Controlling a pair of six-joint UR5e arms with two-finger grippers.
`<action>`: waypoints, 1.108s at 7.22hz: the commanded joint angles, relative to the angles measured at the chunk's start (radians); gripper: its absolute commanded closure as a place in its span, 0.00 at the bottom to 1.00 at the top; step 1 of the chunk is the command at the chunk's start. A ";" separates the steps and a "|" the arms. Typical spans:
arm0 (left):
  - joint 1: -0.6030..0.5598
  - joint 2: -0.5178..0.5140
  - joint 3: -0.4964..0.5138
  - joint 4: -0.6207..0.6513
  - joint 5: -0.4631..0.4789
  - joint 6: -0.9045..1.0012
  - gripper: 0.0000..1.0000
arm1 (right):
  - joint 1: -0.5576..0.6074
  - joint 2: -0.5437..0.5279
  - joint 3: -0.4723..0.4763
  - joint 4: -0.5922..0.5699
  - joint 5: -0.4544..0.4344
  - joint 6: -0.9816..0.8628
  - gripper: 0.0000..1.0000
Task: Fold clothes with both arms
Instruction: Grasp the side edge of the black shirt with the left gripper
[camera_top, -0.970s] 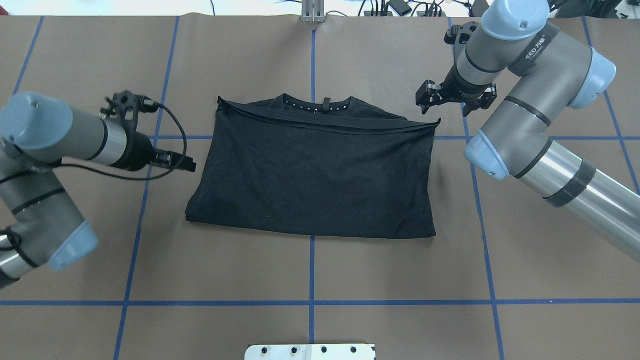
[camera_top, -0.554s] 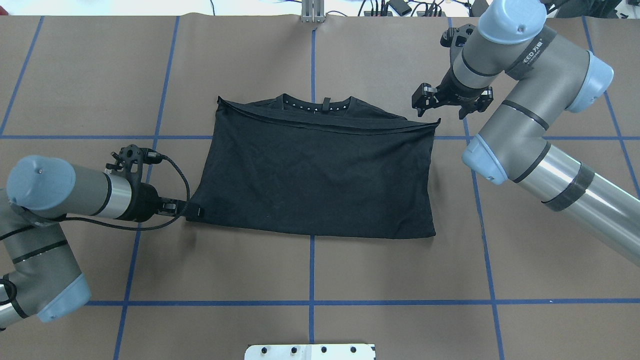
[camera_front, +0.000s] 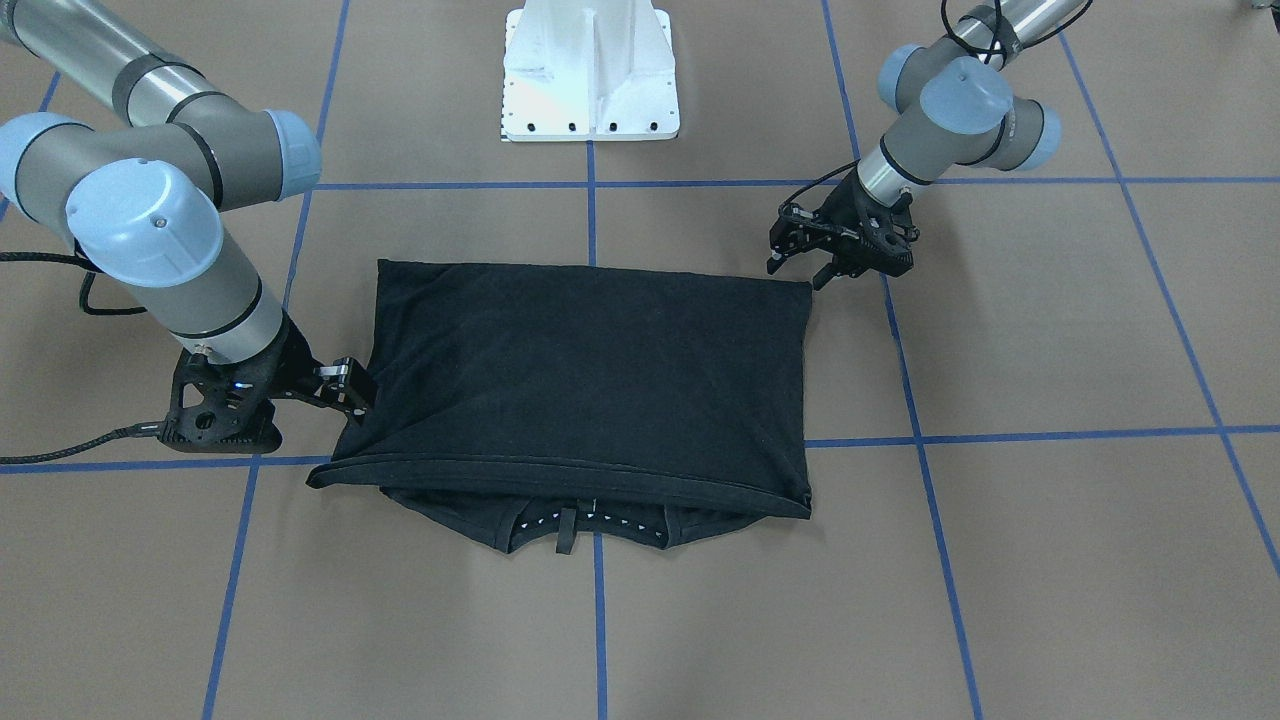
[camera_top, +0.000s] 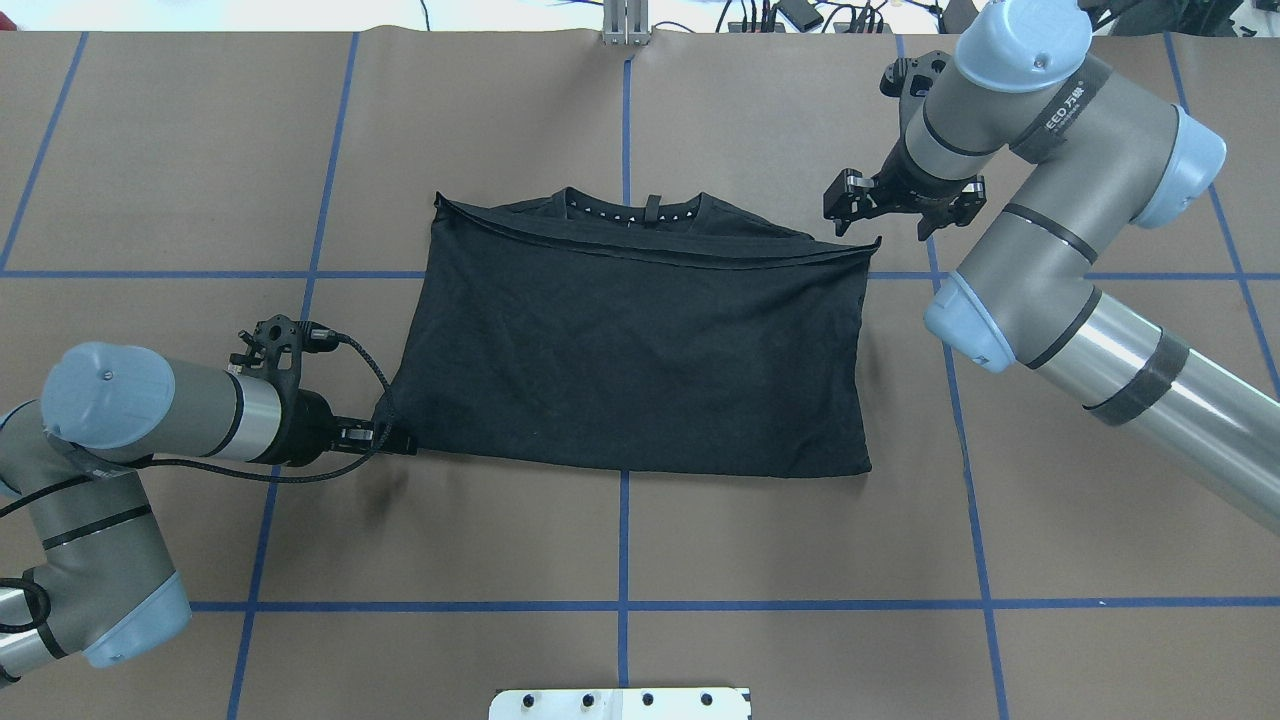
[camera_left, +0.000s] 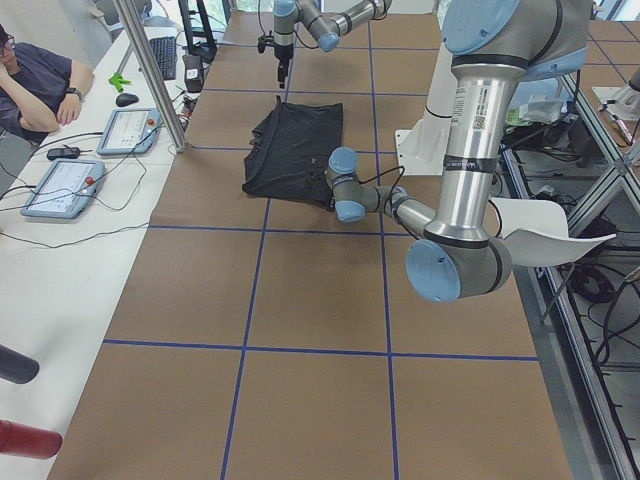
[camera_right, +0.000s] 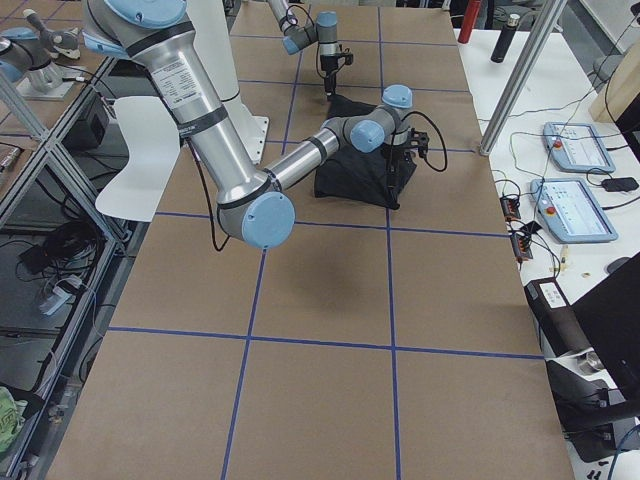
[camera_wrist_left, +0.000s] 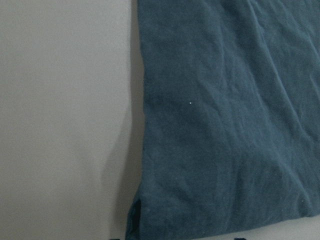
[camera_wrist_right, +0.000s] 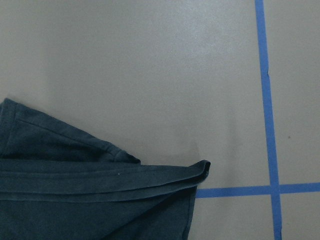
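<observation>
We see the black T-shirt (camera_top: 630, 350) folded flat, left gripper (camera_top: 392, 438) spread at its near corner, right gripper (camera_top: 888, 212) released by its far corner.

T-shirt (camera_top: 630, 350) centred, table (camera_top: 800, 560) margins beside, pedestal (camera_front: 590, 70) behind

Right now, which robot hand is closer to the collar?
Right. The right gripper is by a far corner of the T-shirt, along the collar edge; the left gripper is at the opposite near corner.

T-shirt (camera_top: 630, 350): black, visible face plain; small white triangles inside collar (camera_top: 640, 208).
Table (camera_top: 800, 550): brown, blue tape grid.
Left arm (camera_top: 180, 415), right arm (camera_top: 1040, 250): silver-grey tubes, light blue joint caps, black cables.
Pedestal (camera_front: 590, 70): white.
</observation>
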 joint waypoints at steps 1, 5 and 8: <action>0.001 0.000 0.003 0.001 0.000 0.005 0.24 | -0.002 -0.001 0.004 -0.001 -0.001 0.000 0.00; 0.001 -0.009 0.011 0.001 0.002 0.006 0.30 | -0.004 0.000 0.005 0.001 -0.005 0.002 0.00; -0.001 -0.009 0.011 0.003 0.000 0.006 0.70 | -0.005 -0.001 0.011 -0.001 -0.007 0.002 0.00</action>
